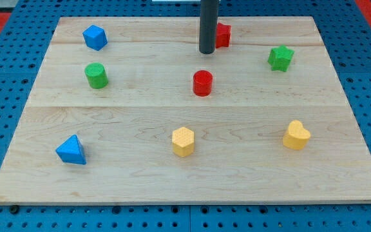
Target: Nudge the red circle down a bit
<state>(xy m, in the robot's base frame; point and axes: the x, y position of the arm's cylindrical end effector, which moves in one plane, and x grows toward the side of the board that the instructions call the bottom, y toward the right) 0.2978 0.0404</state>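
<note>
The red circle (202, 83) is a short red cylinder near the middle of the wooden board (140, 187). My tip (207, 52) is the lower end of a dark rod coming down from the view's top. It sits just above the red circle in the view, with a small gap between them. A second red block (223, 35), shape unclear, stands right behind the rod, partly hidden by it.
A blue block (95, 37) is at the top left, a green cylinder (96, 76) below it. A green star (280, 58) is at the right. A blue triangle (71, 150), a yellow hexagon (182, 142) and a yellow heart (295, 135) lie along the bottom.
</note>
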